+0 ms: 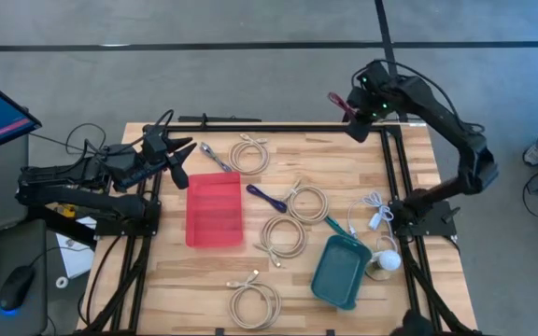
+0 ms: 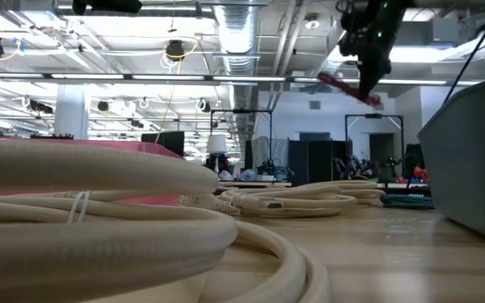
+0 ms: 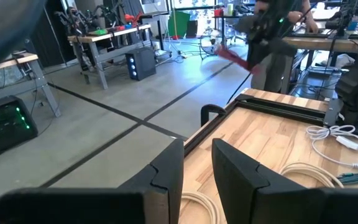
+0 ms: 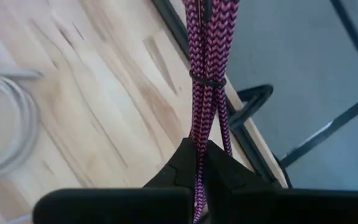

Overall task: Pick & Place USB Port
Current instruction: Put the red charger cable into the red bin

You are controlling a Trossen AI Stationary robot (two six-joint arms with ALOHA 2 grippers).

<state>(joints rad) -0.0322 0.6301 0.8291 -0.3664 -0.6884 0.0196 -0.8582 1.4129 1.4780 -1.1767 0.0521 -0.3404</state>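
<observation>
A pink-and-black braided USB cable, folded into a bundle and bound by a thin black tie, hangs high above the table's far right corner. My right gripper is shut on it. The high view shows this cable sticking out of that gripper, and the low view shows the bundle far above the tabletop. My left gripper waits over the table's left edge, open by a narrow gap and holding nothing. My right gripper pinches the bundle's strands between its two fingers, a little way from the black tie. Several strands run side by side through the fingers. The fingers slant downward from above, and the bundle runs on past them. It is lifted clear of the table.
A red tray lies left of centre and a teal bin near the front right. Several beige cable coils, a purple cable, a teal cable and a white charger cable are spread over the wood. Black frame rails run along the table's edges.
</observation>
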